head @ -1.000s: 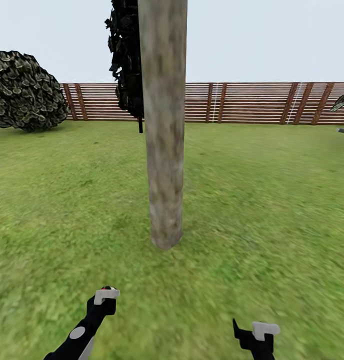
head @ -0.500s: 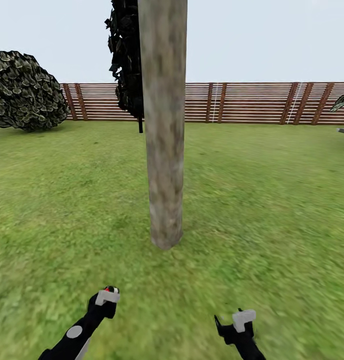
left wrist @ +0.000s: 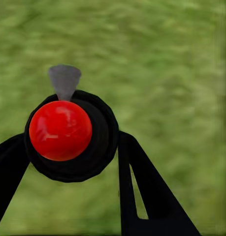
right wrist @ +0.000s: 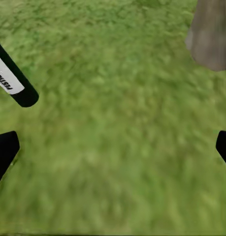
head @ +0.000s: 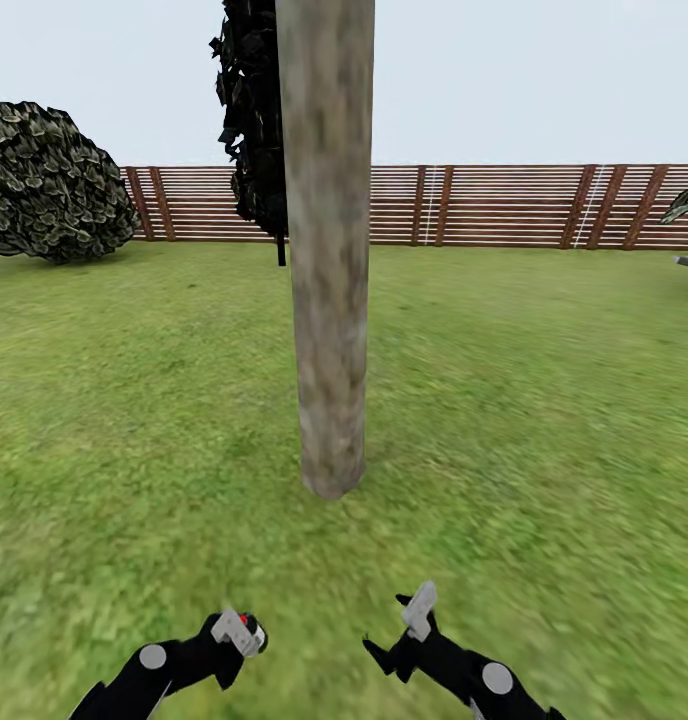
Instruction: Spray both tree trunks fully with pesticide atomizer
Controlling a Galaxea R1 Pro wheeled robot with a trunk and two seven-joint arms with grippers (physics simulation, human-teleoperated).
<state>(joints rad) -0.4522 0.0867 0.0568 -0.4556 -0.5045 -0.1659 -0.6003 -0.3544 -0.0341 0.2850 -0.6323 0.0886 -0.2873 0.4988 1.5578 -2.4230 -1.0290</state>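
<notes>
At the head view's lower left, the left gripper [head: 236,632] clenches the pesticide atomizer [head: 246,624] (red cap, dark body) low over the lawn [head: 544,400]. Ahead at centre rises the tree trunk [head: 329,300]. Rightward, the right gripper [head: 404,630] hangs spread apart, grasping nothing.

The tree trunk [head: 327,250] is planted dead centre on the lawn [head: 544,400], just ahead of both arms. The fence [head: 484,205] is stretched across behind it, a bush [head: 46,182] sits far left, and the thin-trunked tree [head: 252,120] is tucked right behind the trunk
</notes>
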